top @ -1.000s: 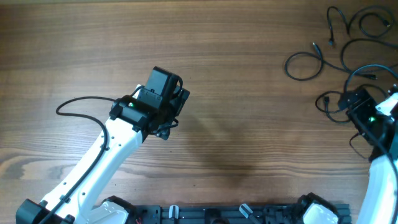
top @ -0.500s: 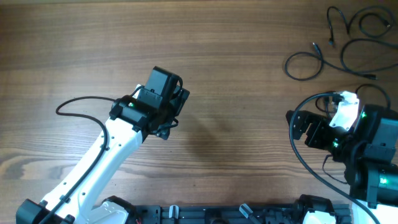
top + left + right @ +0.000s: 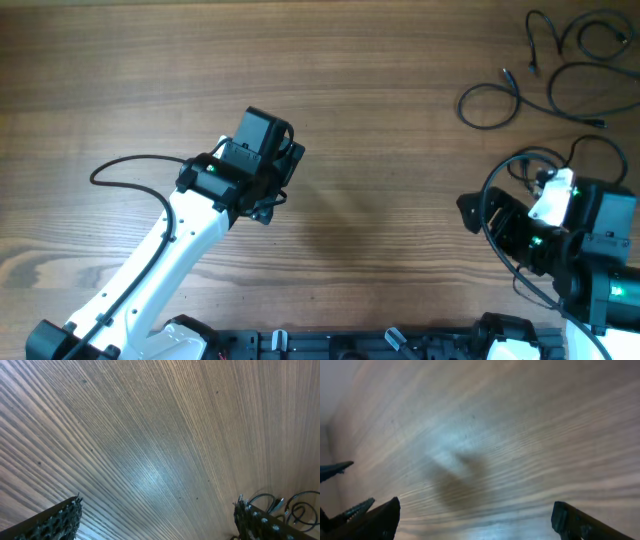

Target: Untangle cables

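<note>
Left gripper [image 3: 157, 522]: toothed black jaws spread wide, nothing between them, over the bare brown wood-grain table [image 3: 380, 60]. Its arm has not moved over the last second.

Right gripper [image 3: 475, 520]: jaws fully apart and empty. Within that second its arm has swung in from the table's right edge, away from the cords, and now faces left over bare wood.

Thin black cables with small plug ends [image 3: 548, 78]: loose, separate curls in the far right corner, clear of both grippers.

Judgement: the right arm is retreating empty-handed, and the cords look largely untangled, perhaps finished.
</note>
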Tool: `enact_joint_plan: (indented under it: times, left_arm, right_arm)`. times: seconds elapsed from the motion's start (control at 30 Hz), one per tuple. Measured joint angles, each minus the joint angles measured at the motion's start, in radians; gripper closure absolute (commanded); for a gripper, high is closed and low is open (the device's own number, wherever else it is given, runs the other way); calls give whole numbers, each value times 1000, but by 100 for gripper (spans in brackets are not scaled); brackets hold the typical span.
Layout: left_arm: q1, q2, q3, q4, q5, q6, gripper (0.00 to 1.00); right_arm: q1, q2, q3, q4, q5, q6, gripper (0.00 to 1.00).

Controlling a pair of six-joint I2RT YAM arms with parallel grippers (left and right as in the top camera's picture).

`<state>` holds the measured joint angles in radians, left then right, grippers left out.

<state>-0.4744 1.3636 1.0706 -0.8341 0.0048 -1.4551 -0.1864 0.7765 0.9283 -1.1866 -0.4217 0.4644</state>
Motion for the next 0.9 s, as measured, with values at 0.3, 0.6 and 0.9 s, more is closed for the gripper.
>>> enact_joint_plan:
  times: [0.3, 0.6, 0.9]
  left_arm:
    - [0, 0, 0, 0, 0, 0, 0]
    - [0, 0, 0, 0, 0, 0, 0]
    - [0, 0, 0, 0, 0, 0, 0]
  right_arm:
    - [0, 0, 0, -10, 73, 156, 0]
    - [0, 0, 0, 48, 184, 52, 0]
    - [180, -61, 0, 246, 167, -266, 0]
